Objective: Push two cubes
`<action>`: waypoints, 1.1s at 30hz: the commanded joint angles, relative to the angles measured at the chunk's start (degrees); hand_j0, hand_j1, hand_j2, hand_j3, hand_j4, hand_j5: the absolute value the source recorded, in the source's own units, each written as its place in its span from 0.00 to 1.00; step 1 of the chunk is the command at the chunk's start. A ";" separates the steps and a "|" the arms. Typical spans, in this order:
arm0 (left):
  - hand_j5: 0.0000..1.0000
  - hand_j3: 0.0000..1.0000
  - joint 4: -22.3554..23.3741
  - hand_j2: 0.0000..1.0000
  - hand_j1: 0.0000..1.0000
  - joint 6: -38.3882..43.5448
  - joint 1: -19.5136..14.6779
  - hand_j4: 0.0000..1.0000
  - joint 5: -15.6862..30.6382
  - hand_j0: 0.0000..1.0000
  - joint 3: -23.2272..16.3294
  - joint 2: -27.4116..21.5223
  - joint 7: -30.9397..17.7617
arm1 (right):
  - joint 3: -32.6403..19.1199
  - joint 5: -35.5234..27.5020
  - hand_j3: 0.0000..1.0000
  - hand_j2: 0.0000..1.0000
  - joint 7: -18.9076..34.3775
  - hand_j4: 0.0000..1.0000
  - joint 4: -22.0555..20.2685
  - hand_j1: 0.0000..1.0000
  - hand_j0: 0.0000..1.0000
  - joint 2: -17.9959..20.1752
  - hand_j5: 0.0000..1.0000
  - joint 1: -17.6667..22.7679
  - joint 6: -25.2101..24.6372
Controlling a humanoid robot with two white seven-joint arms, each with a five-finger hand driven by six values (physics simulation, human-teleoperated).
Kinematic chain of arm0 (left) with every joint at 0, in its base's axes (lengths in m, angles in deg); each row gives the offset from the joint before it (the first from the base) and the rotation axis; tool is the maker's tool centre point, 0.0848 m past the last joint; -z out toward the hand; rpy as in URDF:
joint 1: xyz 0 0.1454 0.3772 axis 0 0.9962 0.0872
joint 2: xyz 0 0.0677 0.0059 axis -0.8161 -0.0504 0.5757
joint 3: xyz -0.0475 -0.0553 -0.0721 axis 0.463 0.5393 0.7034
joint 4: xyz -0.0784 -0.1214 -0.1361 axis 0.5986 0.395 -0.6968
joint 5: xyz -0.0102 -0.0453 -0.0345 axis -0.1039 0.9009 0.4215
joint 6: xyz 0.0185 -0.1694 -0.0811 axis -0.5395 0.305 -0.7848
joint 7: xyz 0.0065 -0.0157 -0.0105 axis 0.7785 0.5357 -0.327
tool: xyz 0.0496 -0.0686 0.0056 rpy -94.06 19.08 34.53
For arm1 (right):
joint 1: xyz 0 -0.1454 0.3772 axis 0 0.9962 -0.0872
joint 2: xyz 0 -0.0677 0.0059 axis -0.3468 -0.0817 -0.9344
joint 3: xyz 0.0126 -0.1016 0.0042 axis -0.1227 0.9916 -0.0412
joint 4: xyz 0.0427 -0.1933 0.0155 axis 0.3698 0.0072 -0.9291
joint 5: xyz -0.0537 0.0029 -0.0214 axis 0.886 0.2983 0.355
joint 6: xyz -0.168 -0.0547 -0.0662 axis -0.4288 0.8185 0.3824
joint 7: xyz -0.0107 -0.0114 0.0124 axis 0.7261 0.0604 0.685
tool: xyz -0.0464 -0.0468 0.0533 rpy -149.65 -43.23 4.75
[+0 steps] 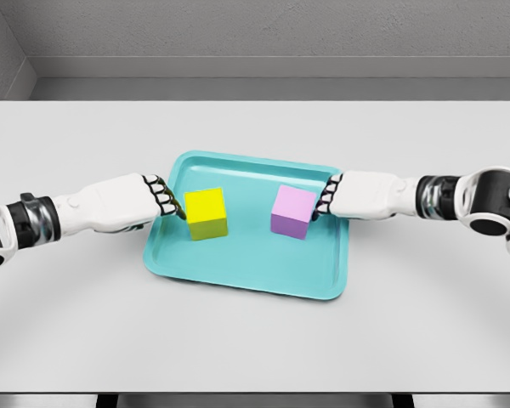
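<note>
Your left hand (157, 197) reaches in over the left rim of the tray, its dark-jointed fingers (166, 200) curled into a narrow bunch and grasping nothing, the tips just beside, possibly touching, the left face of the yellow cube (206, 212). Your right hand (331, 197) mirrors it from the opposite rim, fingers likewise drawn in and empty, the knuckles at the right face of the purple cube (292, 212); whether they actually touch it you cannot tell from this view.

The yellow cube sits left of the tray's centre, turned slightly so that one vertical edge faces you off to its right. The purple cube sits right of centre, turned a little the other way. Being cubes, neither has a long axis. The two stand apart, with bare tray floor between them. Both are matte, flat-coloured blocks with crisp edges.

The tray (246, 276) is a smooth teal rectangle with rounded corners and a low raised lip, skewed slightly on the table, its long side running left to right. It rests near the middle of a plain pale grey table (255, 348). Both forearms are glossy white shells with black joint bands.
</note>
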 commanded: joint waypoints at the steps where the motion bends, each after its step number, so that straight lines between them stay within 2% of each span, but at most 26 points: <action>1: 0.77 0.77 0.93 0.77 0.77 0.09 -0.09 0.77 0.22 0.77 0.11 0.06 -0.10 | 0.59 -0.16 0.79 0.79 0.08 0.79 0.49 0.79 0.79 -0.49 0.79 0.00 -0.10; 7: 0.77 0.77 0.50 0.77 0.77 0.09 -0.35 0.77 0.22 0.77 0.11 0.15 -0.19 | 0.68 -0.16 0.79 0.79 0.08 0.79 0.23 0.79 0.79 -0.40 0.79 -1.41 -0.10; 9: 0.77 0.77 0.23 0.77 0.77 0.09 -0.35 0.77 0.31 0.77 0.03 0.15 -0.19 | 3.32 -0.16 0.79 0.79 0.08 0.79 0.41 0.79 0.79 -0.40 0.79 -3.25 -0.10; 11: 0.77 0.77 0.14 0.77 0.77 0.09 -0.35 0.77 0.31 0.77 0.03 0.23 -0.19 | 3.32 -0.25 0.79 0.79 2.54 0.79 0.23 0.79 0.79 -0.49 0.79 -3.43 -0.10; 14: 0.77 0.77 0.06 0.77 0.77 0.09 -0.35 0.77 0.31 0.77 0.03 1.29 -0.63 | 3.58 -0.25 0.79 0.79 2.63 0.79 0.23 0.79 0.79 -0.67 0.79 -3.52 -0.10; 25: 0.77 0.77 0.32 0.77 0.77 0.09 -0.62 0.77 0.31 0.77 0.11 2.96 -1.24 | 6.66 -0.08 0.78 0.78 3.95 0.78 0.85 0.78 0.78 -3.39 0.78 -7.38 -0.10; 33: 0.77 0.77 0.41 0.77 0.77 0.09 -0.79 0.77 0.22 0.77 0.11 2.96 -1.33 | 6.92 -0.08 0.78 0.78 5.18 0.78 0.67 0.78 0.78 -3.83 0.78 -8.09 -0.10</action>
